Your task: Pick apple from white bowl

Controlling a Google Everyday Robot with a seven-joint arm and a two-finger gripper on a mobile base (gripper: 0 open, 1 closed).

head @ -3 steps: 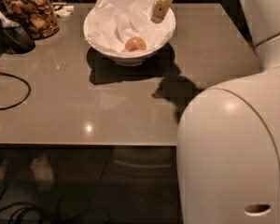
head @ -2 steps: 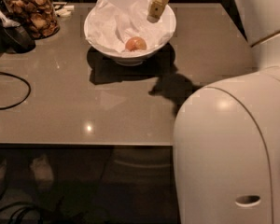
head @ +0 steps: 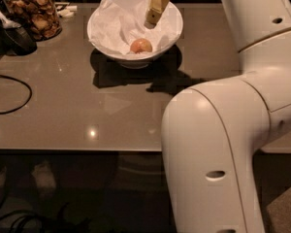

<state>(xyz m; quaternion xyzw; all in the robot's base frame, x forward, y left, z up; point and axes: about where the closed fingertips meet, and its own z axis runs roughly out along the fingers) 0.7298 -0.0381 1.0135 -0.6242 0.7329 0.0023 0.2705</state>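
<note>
The white bowl [head: 103, 39] stands at the back of the grey table, lined with crumpled white paper. The apple [head: 141, 45], small, round and orange-pink, lies in the bowl near its front. My gripper [head: 152, 16] hangs down from the top of the view over the bowl's right half, its tan tip above and a little right of the apple, not touching it. The big white arm fills the right side.
A glass jar of brown snacks [head: 33, 12] stands at the back left beside a dark object [head: 12, 37]. A black cable [head: 9, 93] loops on the table's left. The table's front edge [head: 87, 151] runs across the middle.
The gripper has shifted a little left over the bowl, closer above the apple. The arm's elbow has swung left in the view. The apple and bowl have not moved.
</note>
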